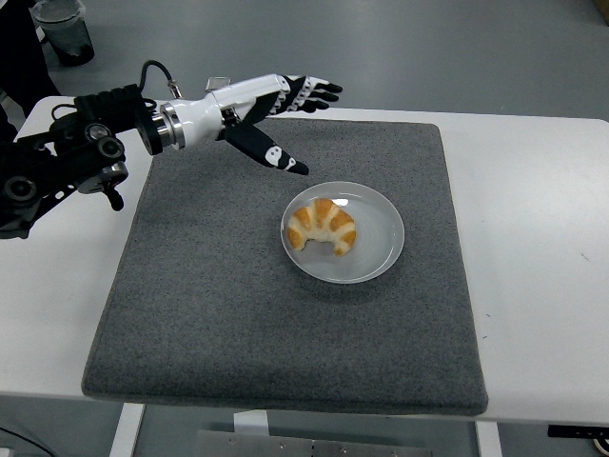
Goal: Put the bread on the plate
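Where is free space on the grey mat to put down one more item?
The grey mat is bare along its near edge, left of the plate, and in its right strip. The plate holds the bread. The left hand hovers open over the far left corner.

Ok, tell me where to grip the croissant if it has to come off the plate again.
Grip the croissant across its thick middle, coming from above. Its ends curve down toward the table's near edge, and the plate rim blocks a low side approach. The left hand is open, up and to the left.
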